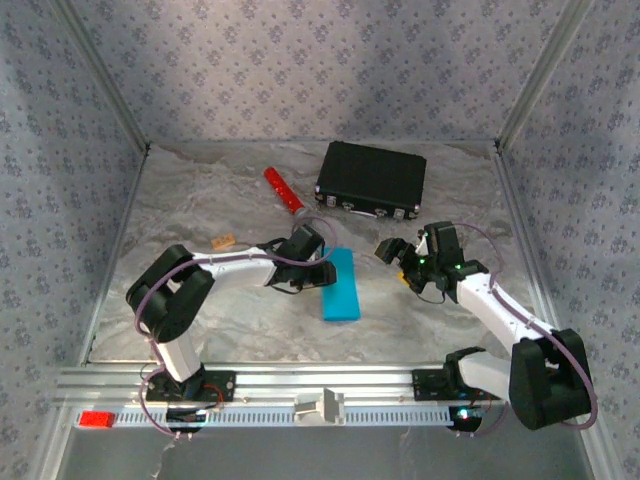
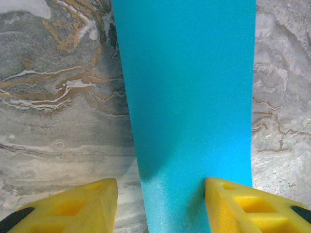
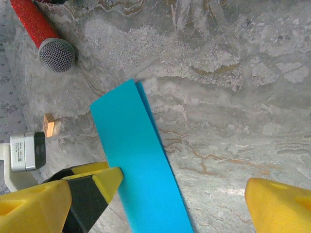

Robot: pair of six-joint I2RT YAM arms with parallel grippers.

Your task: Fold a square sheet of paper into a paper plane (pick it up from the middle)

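Lying flat on the marble-patterned table [image 1: 200,205], the sheet of cyan-blue paper [image 1: 340,285] sits in front of the black case [image 1: 371,180], on the side toward the arm bases and roughly below the case's left half. It is folded into a long narrow strip with its long axis running toward and away from the case. In the right wrist view the sheet of cyan-blue paper [image 3: 136,160] shows two layers slightly offset at the end pointing toward the case.

The left gripper [image 1: 318,268] hangs in front of the case's left end, low over the strip's left edge. In its wrist view the left gripper [image 2: 160,187] has its yellow fingers [image 2: 77,204] spread apart: one is over bare table, the other over the sheet of cyan-blue paper [image 2: 189,97], which lies flat between them and is not pinched.

The right gripper [image 1: 397,257] hovers in front of the case's right end, clear of the strip in the top view. Its wrist view shows the right gripper [image 3: 182,184] with fingers set wide and nothing between them but table and paper.

A red microphone [image 1: 285,192] with a grey mesh head [image 3: 57,54] lies just left of the case. A small wooden block [image 1: 223,241] rests farther left and nearer the arms.
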